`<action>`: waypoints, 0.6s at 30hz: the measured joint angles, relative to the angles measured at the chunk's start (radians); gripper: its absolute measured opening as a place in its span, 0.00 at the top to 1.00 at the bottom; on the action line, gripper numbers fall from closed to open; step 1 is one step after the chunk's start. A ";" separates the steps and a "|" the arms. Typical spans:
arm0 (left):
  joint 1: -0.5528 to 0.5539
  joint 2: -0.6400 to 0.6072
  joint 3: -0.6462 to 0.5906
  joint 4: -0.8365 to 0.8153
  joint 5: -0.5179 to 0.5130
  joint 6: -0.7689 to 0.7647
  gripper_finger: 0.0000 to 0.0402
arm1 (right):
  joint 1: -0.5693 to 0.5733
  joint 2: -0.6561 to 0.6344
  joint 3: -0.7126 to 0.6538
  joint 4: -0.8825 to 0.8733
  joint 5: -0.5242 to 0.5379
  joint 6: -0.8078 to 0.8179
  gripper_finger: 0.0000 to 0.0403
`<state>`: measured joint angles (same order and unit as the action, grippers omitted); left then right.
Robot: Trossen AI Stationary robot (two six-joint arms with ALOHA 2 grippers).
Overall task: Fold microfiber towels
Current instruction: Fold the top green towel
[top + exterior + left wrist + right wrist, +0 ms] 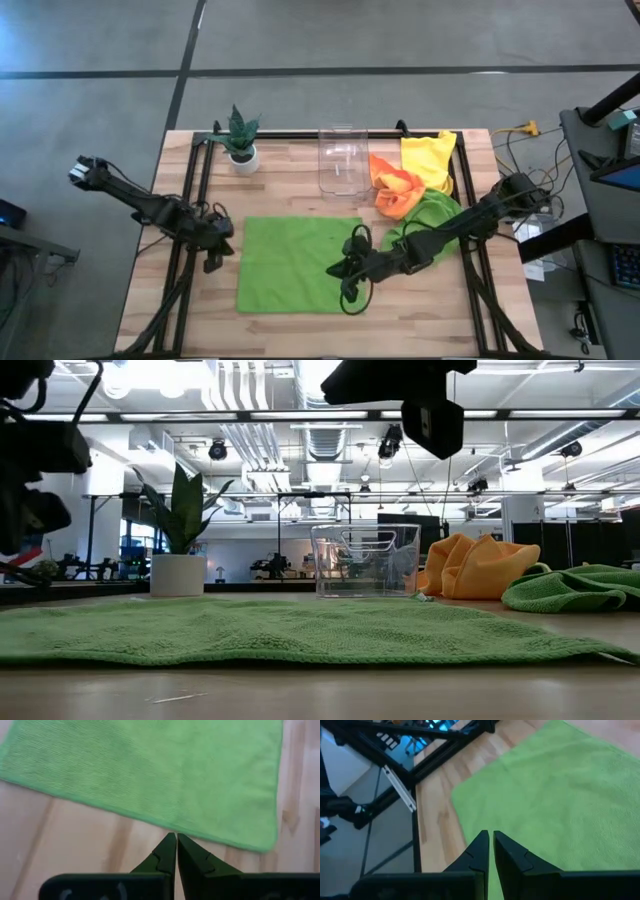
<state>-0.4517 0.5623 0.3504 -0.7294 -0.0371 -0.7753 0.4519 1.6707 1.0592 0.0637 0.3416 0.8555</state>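
Note:
A lime green microfiber towel [298, 265] lies spread flat on the wooden table; it also shows in the low view [300, 630]. My left gripper [214, 262] hangs shut just off the towel's left edge, and its shut fingers [172, 840] point down at that edge. My right gripper [338, 270] is shut and raised above the towel's right part, with green cloth below its fingers [489, 837]. An orange towel [395, 192], a yellow towel [430, 160] and a second green towel [437, 215] lie bunched at the far right.
A clear plastic bin [342, 158] stands at the far middle, and a small potted plant [240, 140] at the far left. Black frame rails [190, 200] run along the table's left, right and far sides. Bare wood shows along the near edge [300, 335].

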 joint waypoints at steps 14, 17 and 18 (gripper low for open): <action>0.115 -0.067 -0.043 0.011 -0.081 -0.383 0.53 | -0.008 0.000 0.000 0.003 0.000 0.017 0.94; 0.172 -0.036 -0.067 0.020 -0.041 -0.454 0.40 | -0.008 0.000 0.000 0.004 0.000 0.027 0.94; 0.191 -0.023 -0.075 0.025 -0.019 -0.466 0.36 | -0.008 0.000 0.000 0.005 0.000 0.027 0.94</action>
<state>-0.2612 0.5397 0.2759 -0.7046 -0.0559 -1.2416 0.4442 1.6707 1.0592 0.0691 0.3412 0.8822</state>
